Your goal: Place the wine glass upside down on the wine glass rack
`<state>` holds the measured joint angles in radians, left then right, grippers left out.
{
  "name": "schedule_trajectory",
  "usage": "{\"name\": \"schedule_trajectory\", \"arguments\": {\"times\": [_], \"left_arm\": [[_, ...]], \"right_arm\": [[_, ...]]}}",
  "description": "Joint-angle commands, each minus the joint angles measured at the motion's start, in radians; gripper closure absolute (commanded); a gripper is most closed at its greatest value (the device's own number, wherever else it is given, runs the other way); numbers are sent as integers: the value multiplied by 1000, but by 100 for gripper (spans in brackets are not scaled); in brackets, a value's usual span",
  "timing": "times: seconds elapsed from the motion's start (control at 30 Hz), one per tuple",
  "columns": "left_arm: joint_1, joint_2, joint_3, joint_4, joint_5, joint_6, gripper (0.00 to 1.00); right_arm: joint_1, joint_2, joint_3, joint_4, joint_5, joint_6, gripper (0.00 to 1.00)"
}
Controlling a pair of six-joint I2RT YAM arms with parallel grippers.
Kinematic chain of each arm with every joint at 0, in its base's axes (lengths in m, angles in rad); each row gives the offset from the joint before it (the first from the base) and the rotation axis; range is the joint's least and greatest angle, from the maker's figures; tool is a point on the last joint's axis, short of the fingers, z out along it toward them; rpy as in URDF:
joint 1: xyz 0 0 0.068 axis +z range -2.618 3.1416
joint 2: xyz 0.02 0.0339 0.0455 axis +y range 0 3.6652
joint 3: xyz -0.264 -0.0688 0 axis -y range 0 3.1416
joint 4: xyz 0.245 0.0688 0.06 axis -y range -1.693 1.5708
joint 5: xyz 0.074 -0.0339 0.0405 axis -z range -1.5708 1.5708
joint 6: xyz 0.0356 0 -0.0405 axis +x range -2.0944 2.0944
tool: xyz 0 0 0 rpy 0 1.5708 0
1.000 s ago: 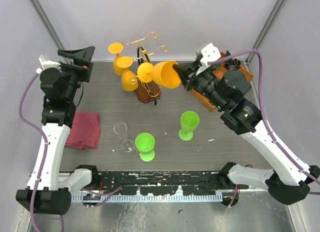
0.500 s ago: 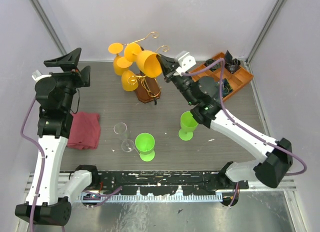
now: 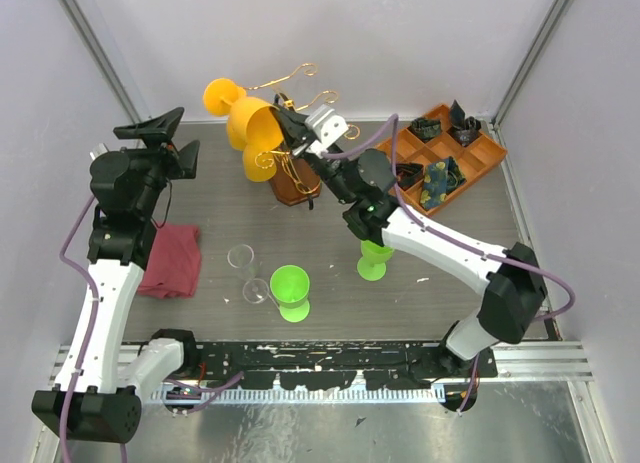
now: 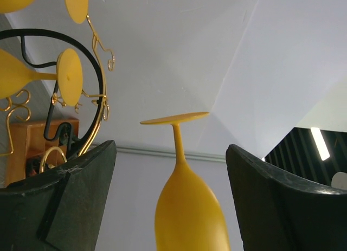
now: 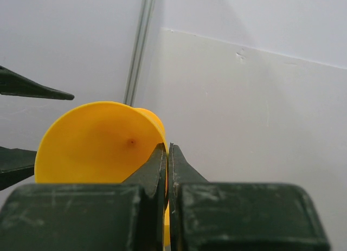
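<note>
Orange plastic wine glass (image 3: 258,123), light and slick we judge, sits rim-clamped in the right fingers (image 5: 149,172), eleven o'clock from the gold wire rack (image 3: 288,188). Left fingers (image 4: 70,197) gape; we favour the stem.

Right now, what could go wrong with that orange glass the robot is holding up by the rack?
1. The right fingers pinch only the rim of the orange wine glass, so it could slip or tip out.
2. It hangs close to the other orange glasses on the wine glass rack, so a small wobble might knock one off.
</note>
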<state>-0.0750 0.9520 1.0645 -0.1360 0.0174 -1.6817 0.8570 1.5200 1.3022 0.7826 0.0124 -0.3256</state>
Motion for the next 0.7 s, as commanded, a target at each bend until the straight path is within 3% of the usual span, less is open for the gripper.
{"name": "schedule_trajectory", "arguments": {"times": [0.0,0.67], "left_arm": [[-2,-7,-5,62,31,-15,14],[-2,-18,-36,67,28,-7,30]], "right_arm": [[40,48,64,135,-14,-59,99],[160,142,108,199,-11,-80,99]]}}
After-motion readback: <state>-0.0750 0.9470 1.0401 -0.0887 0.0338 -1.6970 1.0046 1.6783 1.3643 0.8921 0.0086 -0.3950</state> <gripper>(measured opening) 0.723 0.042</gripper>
